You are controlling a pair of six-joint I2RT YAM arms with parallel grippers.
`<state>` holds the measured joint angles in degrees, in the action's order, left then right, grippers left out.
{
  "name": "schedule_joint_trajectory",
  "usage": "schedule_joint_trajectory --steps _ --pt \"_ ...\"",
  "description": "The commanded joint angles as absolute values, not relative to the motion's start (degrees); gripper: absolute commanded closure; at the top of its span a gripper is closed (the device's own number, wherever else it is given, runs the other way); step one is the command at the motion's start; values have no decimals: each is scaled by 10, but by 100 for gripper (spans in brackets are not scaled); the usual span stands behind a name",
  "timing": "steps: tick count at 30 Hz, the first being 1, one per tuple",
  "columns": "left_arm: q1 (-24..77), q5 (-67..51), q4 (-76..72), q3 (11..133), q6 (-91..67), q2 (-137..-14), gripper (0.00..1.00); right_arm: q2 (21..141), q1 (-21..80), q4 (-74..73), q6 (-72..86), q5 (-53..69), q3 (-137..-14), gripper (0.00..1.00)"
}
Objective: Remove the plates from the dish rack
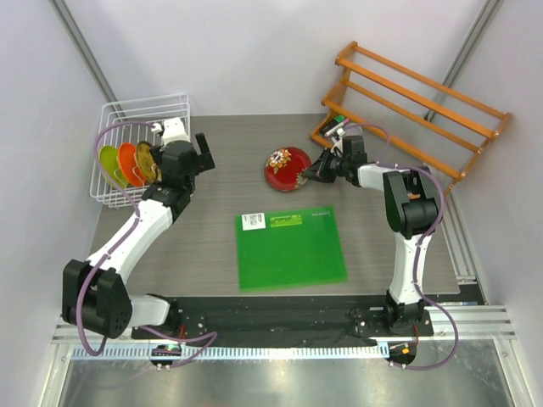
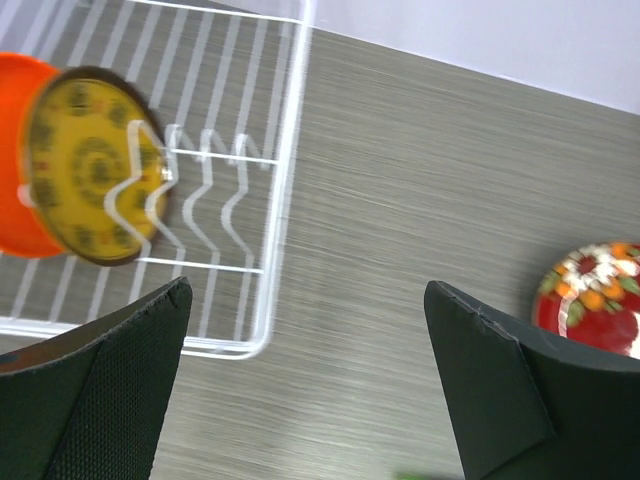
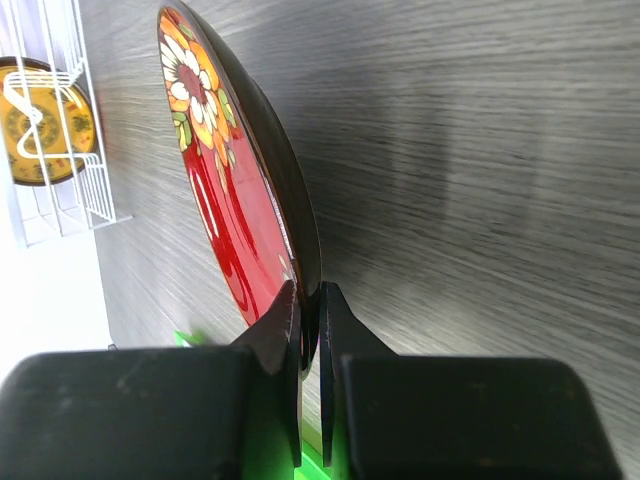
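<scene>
The white wire dish rack (image 1: 119, 114) stands at the back left and holds three upright plates: lime green (image 1: 109, 161), orange (image 1: 127, 161) and brown-yellow patterned (image 1: 147, 161). The patterned plate (image 2: 90, 165) and the orange plate (image 2: 15, 215) also show in the left wrist view. My left gripper (image 1: 204, 151) is open and empty just right of the rack (image 2: 285, 180). My right gripper (image 1: 310, 175) is shut on the rim of the dark red floral plate (image 1: 287, 169), held over the table; in the right wrist view the plate (image 3: 225, 190) stands on edge between the fingertips (image 3: 310, 300).
A flat green square mat (image 1: 290, 248) lies in the middle of the table. An orange wooden slatted shelf rack (image 1: 416, 106) stands at the back right. Grey walls close in both sides.
</scene>
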<state>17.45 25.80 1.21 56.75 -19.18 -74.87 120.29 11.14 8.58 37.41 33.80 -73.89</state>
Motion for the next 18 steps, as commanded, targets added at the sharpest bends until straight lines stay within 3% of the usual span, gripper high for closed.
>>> schedule_joint_trajectory --steps 1,12,16,17,18 --pt "143 320 11 566 -158 -730 1 1197 113 100 379 379 -777 99" --pt "84 272 33 570 -180 -722 0 1205 114 29 351 372 -776 96" --pt "74 273 40 574 -178 -729 1 1203 115 19 345 369 -771 75" --pt "73 282 44 577 -177 -730 1 1201 116 14 345 365 -769 62" --pt "72 284 47 580 -175 -733 0 1199 116 9 338 345 -766 60"
